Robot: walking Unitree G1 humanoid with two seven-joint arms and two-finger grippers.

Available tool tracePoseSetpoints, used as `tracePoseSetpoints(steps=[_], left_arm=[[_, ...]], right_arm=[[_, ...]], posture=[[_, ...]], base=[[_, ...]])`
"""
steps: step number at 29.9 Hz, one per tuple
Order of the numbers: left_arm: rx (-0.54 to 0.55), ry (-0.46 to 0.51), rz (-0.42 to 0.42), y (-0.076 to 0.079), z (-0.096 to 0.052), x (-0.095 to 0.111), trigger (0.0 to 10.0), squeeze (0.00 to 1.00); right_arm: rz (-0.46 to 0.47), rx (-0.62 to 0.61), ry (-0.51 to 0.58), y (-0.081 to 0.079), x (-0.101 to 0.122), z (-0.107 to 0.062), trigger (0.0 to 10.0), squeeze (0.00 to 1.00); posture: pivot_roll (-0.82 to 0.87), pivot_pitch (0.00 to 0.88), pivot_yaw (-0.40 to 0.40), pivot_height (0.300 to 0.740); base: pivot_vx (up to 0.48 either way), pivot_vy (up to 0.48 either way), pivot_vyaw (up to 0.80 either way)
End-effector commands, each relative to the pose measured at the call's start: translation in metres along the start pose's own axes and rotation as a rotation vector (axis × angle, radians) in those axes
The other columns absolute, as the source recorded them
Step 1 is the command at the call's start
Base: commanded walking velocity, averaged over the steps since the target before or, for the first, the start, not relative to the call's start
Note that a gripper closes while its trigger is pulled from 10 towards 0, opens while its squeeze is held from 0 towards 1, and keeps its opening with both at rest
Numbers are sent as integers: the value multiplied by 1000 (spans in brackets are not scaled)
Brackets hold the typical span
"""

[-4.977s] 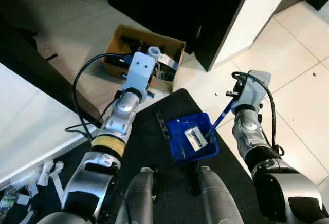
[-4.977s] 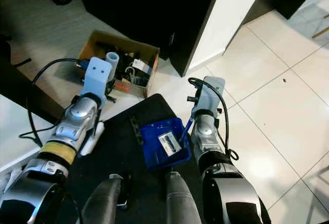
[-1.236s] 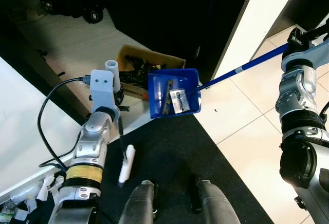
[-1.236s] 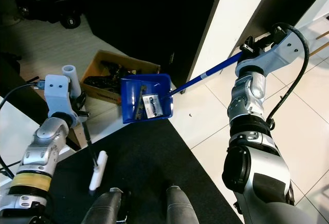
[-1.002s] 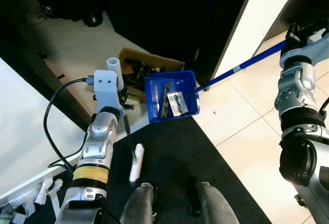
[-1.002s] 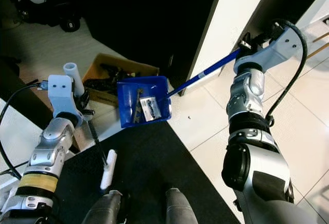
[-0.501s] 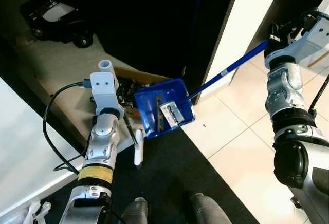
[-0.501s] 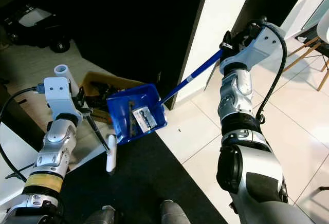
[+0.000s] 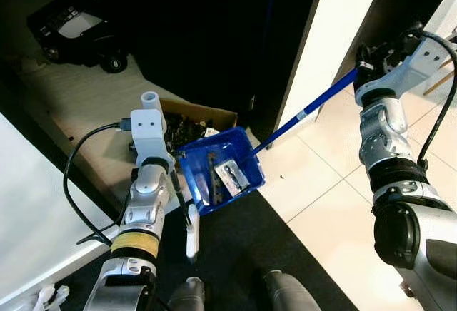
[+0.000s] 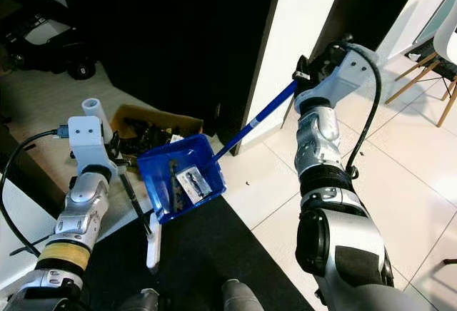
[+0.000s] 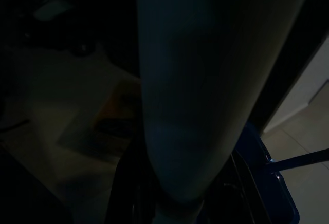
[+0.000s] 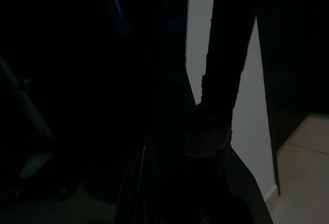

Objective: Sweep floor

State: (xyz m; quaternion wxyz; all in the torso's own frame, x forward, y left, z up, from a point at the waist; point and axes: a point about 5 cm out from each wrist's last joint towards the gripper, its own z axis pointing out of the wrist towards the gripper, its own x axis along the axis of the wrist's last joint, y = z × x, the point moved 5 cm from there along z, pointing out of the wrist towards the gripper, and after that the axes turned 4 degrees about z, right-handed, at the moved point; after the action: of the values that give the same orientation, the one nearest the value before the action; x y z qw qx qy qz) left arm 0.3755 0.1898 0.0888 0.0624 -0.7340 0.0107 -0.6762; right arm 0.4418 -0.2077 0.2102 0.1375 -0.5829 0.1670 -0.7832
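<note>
Left eye view: pale tiled floor (image 9: 335, 211) beside black mat (image 9: 243, 254).

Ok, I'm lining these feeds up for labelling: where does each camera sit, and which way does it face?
Left eye view: head, looking down; both silver arms, blue dustpan, cardboard box.
Right eye view: head, same scene, same dustpan and box.
Left wrist view: left wrist, very dark; pale handle, dustpan edge.
Right wrist view: right wrist, very dark; white wall.
</note>
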Motion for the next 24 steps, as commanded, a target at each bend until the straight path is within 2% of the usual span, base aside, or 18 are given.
tracePoseSetpoints(steps=[1, 5, 17, 24], left_arm=[[-27, 37, 6, 9, 0, 8, 10000, 0], [-46, 37, 35, 11, -2, 6, 10000, 0], [-83, 33, 49, 15, -7, 2, 10000, 0], [-85, 26, 50, 16, -9, -1, 10000, 0]], right_arm=[[14, 3, 40, -2, 12, 4, 10000, 0], [-10, 9, 56, -5, 18, 7, 10000, 0], [-33, 0, 67, -3, 25, 11, 10000, 0], [-61, 11, 61, -6, 26, 12, 10000, 0]], posture=[[-11, 18, -51, 740], [-10, 31, -50, 740], [-13, 65, -54, 740], [-20, 76, -54, 740]], base=[[0, 0, 0], [0, 0, 0], [0, 0, 0], [262, 0, 0]])
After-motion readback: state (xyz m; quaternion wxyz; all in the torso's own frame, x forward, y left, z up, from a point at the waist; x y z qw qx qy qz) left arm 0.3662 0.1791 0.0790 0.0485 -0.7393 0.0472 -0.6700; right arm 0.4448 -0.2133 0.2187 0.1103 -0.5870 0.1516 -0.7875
